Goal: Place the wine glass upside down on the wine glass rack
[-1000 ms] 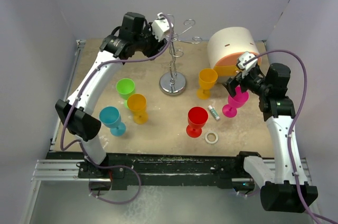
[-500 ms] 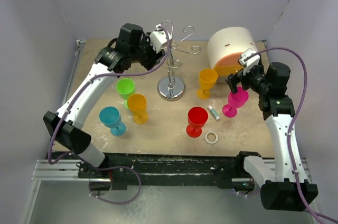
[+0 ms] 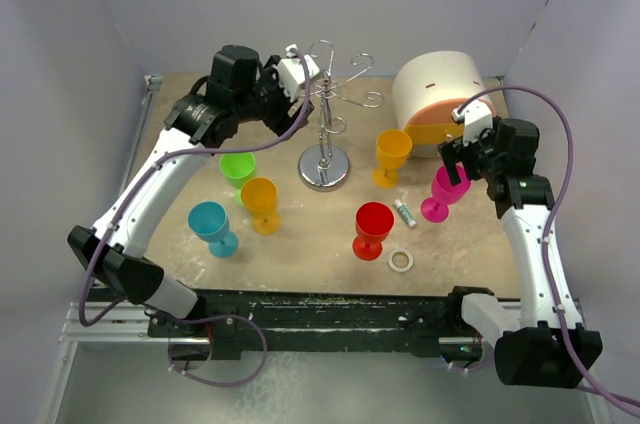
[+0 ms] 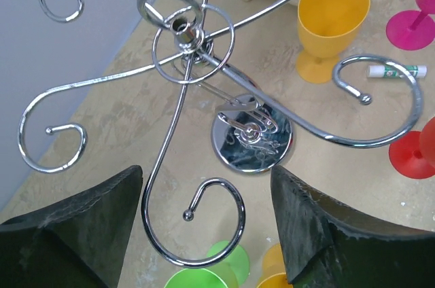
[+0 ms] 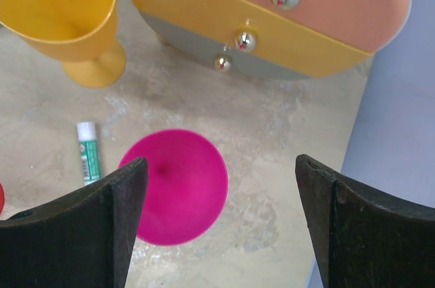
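So the left pincer [image 4: 204, 234] hangs released just left of the chrome rack [image 4: 251, 142], which stands mid-far on the surface [image 3: 300, 234]. The right pincer [image 5: 221, 223] is released too, hovering above the upright pink wine glass [image 5: 178, 186] on the right, near the drawer box [image 5: 272, 23].

Round white-and-orange drawer box [image 3: 438, 96] sits far right on the tan surface [image 3: 310, 244], three chrome knobs [image 5: 245, 39] on its front. Small white-green tube [image 3: 404, 212] lies nearer, white ring [image 3: 400, 260] near it.
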Robot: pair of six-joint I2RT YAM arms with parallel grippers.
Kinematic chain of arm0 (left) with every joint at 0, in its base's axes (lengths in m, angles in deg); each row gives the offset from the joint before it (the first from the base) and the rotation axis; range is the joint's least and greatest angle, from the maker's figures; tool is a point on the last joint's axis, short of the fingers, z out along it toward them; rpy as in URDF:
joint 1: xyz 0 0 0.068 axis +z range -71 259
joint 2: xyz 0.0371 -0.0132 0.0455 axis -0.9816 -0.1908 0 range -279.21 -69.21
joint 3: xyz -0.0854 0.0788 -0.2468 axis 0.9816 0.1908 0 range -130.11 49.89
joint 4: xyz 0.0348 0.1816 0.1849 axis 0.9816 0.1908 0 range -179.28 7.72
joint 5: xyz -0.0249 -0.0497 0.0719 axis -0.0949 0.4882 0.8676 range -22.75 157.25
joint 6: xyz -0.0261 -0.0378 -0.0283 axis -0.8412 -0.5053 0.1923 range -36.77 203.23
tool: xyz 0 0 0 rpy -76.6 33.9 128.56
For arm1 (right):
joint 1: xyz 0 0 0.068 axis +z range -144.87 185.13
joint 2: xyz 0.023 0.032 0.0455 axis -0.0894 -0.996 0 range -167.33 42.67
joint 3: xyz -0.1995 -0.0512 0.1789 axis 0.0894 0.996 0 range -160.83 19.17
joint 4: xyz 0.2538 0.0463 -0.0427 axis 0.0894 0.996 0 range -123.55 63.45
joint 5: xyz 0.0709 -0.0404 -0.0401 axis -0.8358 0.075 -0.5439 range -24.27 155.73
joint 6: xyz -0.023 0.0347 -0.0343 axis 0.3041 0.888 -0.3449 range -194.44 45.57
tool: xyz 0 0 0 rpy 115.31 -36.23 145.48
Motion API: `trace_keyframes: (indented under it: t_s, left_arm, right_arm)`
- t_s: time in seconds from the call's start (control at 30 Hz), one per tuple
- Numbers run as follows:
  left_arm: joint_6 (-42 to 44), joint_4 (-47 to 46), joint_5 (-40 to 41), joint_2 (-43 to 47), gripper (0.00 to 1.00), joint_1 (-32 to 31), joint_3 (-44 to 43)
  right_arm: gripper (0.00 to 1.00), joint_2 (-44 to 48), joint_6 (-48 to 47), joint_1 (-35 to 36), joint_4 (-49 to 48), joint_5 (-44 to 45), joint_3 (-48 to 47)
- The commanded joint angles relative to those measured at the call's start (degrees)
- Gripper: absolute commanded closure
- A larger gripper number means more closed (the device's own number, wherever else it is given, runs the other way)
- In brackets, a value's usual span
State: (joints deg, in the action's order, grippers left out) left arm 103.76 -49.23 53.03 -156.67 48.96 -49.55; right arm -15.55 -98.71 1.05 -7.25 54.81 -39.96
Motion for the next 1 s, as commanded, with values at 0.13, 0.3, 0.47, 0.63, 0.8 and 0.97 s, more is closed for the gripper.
trace_keyframes:
  t_s: [0.13, 0.3, 0.47, 0.63, 0.8, 0.97]
  left_arm:
    - [1.25, 0.21, -3.93, 7.31, 0.06, -0.18, 1.28]
    - [3.98, 1.72, -5.04, 11.00, 0.01, -0.11, 3.90]
    - [5.84, 1.92, -5.46, 14.22, 0.01, -0.10, 6.09]
    - [7.59, 1.88, -3.51, 16.03, 0.01, -0.02, 7.94]
    - [9.09, 1.06, -0.39, 17.45, 0.01, 0.06, 9.64]
    - [7.85, -0.85, 2.82, 18.56, 0.01, 2.01, 10.41]
  right_arm:
    - [0.25, -1.94, -0.55, 0.12, 6.72, 7.29, -4.53]
    - [0.37, -6.29, -0.51, 0.12, 8.32, 9.50, -4.80]
    - [0.49, -10.12, -0.77, 0.12, 8.07, 11.24, -4.05]
    - [0.65, -13.20, -0.99, 0.12, 6.56, 10.81, -2.86]
    - [0.85, -14.29, -0.71, 0.12, 6.28, 9.13, -2.30]
    - [1.00, -13.14, -0.88, 0.12, 9.93, 5.97, -4.27]
